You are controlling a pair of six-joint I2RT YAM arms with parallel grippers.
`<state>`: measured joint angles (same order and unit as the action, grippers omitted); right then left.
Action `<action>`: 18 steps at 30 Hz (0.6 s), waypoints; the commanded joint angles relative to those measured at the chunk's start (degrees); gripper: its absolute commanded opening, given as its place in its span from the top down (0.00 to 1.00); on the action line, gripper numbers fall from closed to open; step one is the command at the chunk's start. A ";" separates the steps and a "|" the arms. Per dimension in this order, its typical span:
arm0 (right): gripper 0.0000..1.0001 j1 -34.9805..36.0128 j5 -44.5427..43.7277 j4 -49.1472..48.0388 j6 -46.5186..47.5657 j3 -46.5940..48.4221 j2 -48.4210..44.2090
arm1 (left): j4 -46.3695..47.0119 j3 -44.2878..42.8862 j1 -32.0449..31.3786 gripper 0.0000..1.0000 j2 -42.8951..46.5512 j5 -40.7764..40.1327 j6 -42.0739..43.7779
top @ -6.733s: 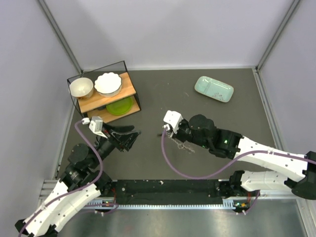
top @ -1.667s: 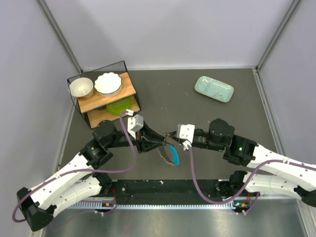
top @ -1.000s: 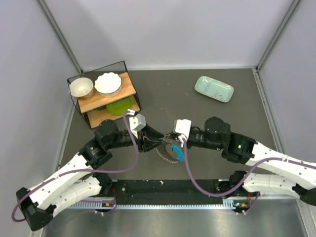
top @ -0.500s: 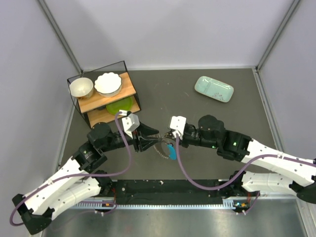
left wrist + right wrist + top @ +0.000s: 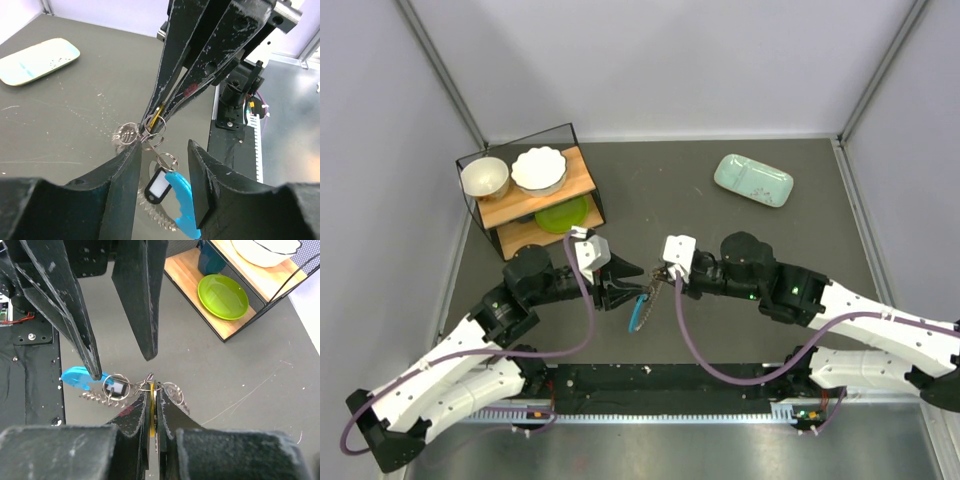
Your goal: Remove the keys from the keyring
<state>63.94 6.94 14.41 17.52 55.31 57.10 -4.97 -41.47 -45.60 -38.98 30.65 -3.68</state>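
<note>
My right gripper (image 5: pixel 151 391) is clamped on the split rings (image 5: pixel 126 135); my left gripper (image 5: pixel 162 150) is partly open astride them. If I close now, the blue-covered key (image 5: pixel 182 205) below them may swing clear.

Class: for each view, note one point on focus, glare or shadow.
Top external: even light, soft shadows, the keys small. Left wrist: own jaws dark and blurred in front, blue key crisp. Right wrist: the keyring sharp above soft, dark jaws.

No readable text, brand or number anywhere. White insert of black key tag (image 5: pixel 159 185) appears blank.
</note>
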 commanded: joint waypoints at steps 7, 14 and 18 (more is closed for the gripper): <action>1.00 0.04 2.73 -5.10 2.96 1.20 -3.31 | -1.97 -3.44 -0.19 0.51 -2.24 5.38 7.20; 1.00 0.04 3.96 -5.27 2.35 1.12 -3.31 | -2.32 -3.79 -0.27 0.52 -0.75 2.75 8.25; 1.00 -0.05 5.01 -5.27 2.26 1.12 -3.49 | -2.67 -4.14 -0.27 0.52 0.48 0.81 8.95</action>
<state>63.94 9.91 13.26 19.88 55.22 55.13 -8.36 -42.94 -45.60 -40.32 33.10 3.42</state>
